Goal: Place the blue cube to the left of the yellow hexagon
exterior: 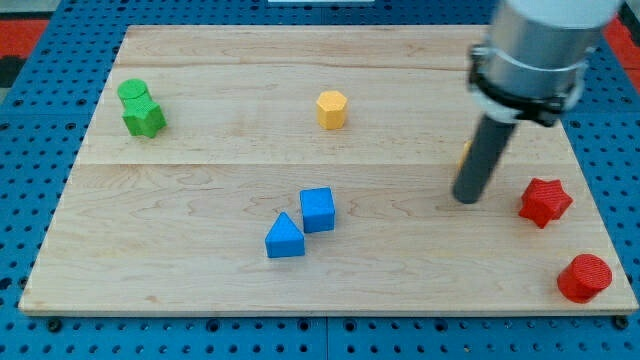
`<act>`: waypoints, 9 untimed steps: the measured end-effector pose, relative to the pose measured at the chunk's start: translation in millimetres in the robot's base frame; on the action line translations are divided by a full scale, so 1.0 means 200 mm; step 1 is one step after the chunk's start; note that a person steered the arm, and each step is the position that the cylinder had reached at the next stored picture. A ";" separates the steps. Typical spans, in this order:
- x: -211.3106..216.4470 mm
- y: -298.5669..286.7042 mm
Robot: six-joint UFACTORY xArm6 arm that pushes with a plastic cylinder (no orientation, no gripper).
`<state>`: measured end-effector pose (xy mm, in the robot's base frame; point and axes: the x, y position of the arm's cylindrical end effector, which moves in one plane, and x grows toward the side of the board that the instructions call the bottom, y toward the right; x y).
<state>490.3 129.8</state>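
The blue cube (318, 209) sits on the wooden board (200, 260) a little below its middle. A blue triangular block (284, 238) touches its lower left corner. The yellow hexagon (332, 108) stands near the view's top, almost straight above the cube and well apart from it. My tip (466, 197) is on the board at the right, far to the right of the blue cube and just left of the red star. It touches no block that I can see.
A green cylinder (132, 92) and a green star (145, 118) touch at the upper left. A red star (545, 202) and a red cylinder (584, 277) are at the right. A sliver of an orange-yellow block (466, 152) shows behind the rod.
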 end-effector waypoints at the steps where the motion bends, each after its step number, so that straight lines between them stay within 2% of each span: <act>1: -0.12 -0.03; 2: -0.17 0.27; 3: -0.24 0.36; 4: -0.04 0.21; 5: 0.22 -0.15; 6: 0.31 -0.47; 8: -0.19 -1.02; 9: -0.46 -1.11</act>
<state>398.6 -93.1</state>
